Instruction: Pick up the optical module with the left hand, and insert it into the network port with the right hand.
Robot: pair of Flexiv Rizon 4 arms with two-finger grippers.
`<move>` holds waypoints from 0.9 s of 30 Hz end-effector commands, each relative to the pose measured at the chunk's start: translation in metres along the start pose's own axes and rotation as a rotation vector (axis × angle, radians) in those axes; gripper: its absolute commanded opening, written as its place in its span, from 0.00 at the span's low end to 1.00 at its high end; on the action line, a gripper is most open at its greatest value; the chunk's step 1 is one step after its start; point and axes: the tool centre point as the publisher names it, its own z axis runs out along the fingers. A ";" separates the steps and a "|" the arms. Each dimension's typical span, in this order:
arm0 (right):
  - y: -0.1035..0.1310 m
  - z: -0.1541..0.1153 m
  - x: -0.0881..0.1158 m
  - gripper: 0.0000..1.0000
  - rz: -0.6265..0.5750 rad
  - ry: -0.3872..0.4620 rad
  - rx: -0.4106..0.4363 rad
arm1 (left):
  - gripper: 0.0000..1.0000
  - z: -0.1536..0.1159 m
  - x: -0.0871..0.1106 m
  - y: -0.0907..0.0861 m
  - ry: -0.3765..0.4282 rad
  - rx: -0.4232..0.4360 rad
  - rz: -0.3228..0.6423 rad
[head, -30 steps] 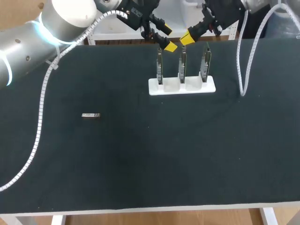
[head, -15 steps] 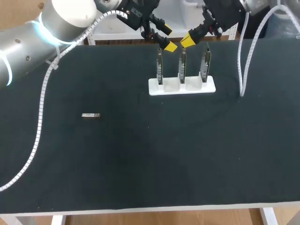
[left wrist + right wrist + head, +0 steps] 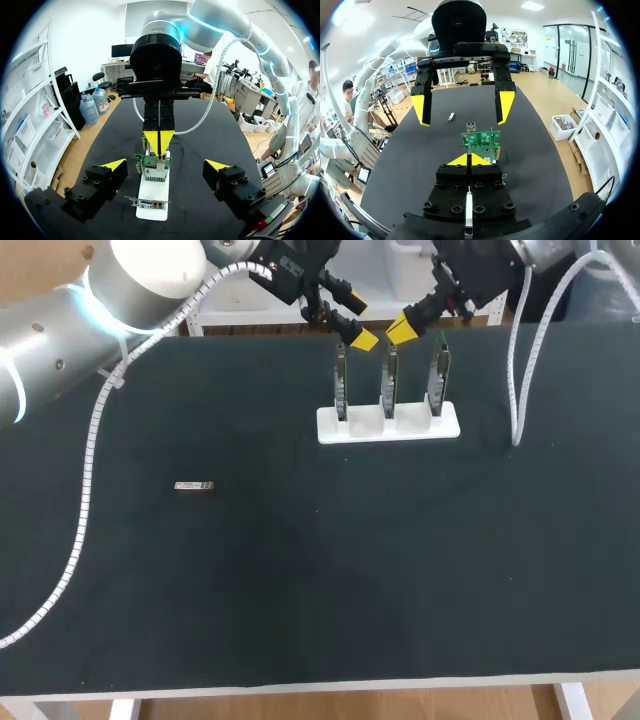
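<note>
I am already partway through this job. Far to the left, the little metal plug point(image 3: 194, 486) lies flat on the dark table point(image 3: 300, 640), all by itself. Nothing touches it, so it has not been picked up yet. It is well apart from both of my arms. My left gripper point(image 3: 165, 165) hangs over the far side of the table, just above the white stand point(image 3: 447, 425). Its 2 yellow tips are spread wide and they hold nothing. The white stand holds 3 thin boards point(image 3: 390, 375), each one standing up straight in a row. I can see a small metal port point(image 3: 471, 127) on the top edge of the green board, but I cannot tell if anything sits in it. My right gripper point(image 3: 468, 160) hangs just to the right of the left one, close above the same boards. Its 2 tips are pressed tight together with nothing between them. I think only the work on this plug is left: grab the plug with the left gripper, pass it to the right one, then push it into the port.
</note>
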 end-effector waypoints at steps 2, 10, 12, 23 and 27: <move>-0.008 0.003 0.004 0.00 -0.001 -0.005 -0.859 | 1.00 0.001 -0.001 0.002 0.005 0.002 -0.001; -0.009 -0.001 0.001 0.00 -0.011 -0.014 -0.837 | 1.00 0.001 -0.001 0.002 0.005 0.002 -0.001; -0.009 -0.003 -0.001 0.00 -0.017 -0.019 -0.828 | 1.00 0.001 -0.001 0.002 0.005 0.002 -0.001; -0.007 -0.020 -0.019 0.00 -0.065 -0.028 -0.811 | 1.00 0.001 -0.001 0.002 0.005 0.002 -0.001; -0.001 -0.030 -0.022 0.00 -0.084 -0.023 -0.808 | 1.00 0.001 -0.001 0.002 0.005 0.002 -0.001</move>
